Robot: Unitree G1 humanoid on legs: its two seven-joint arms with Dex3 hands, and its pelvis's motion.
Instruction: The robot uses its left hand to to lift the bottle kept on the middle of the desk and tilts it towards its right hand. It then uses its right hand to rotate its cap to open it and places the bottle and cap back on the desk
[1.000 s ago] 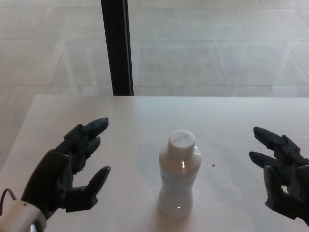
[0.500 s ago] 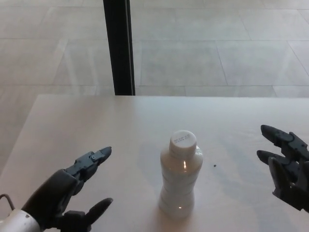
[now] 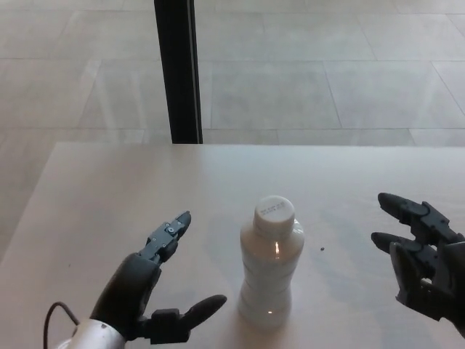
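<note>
A white plastic bottle [image 3: 270, 269] with a white screw cap [image 3: 274, 211] stands upright in the middle of the pale desk [image 3: 109, 189]. My left hand [image 3: 149, 287] is low at the bottle's left, open, its thumb reaching toward the bottle's base without touching it. My right hand [image 3: 421, 258] hovers open at the right edge of the view, well apart from the bottle, fingers spread.
A black vertical post [image 3: 178, 69] rises behind the desk's far edge. Beyond it lies a tiled floor [image 3: 327, 73]. A small dark speck [image 3: 322, 249] marks the desk right of the bottle. A thin cable [image 3: 54, 316] loops at my left wrist.
My left hand has moved right, closer to the bottle, with its thumb now near the base. My right hand shifted slightly left. The bottle has not moved.
</note>
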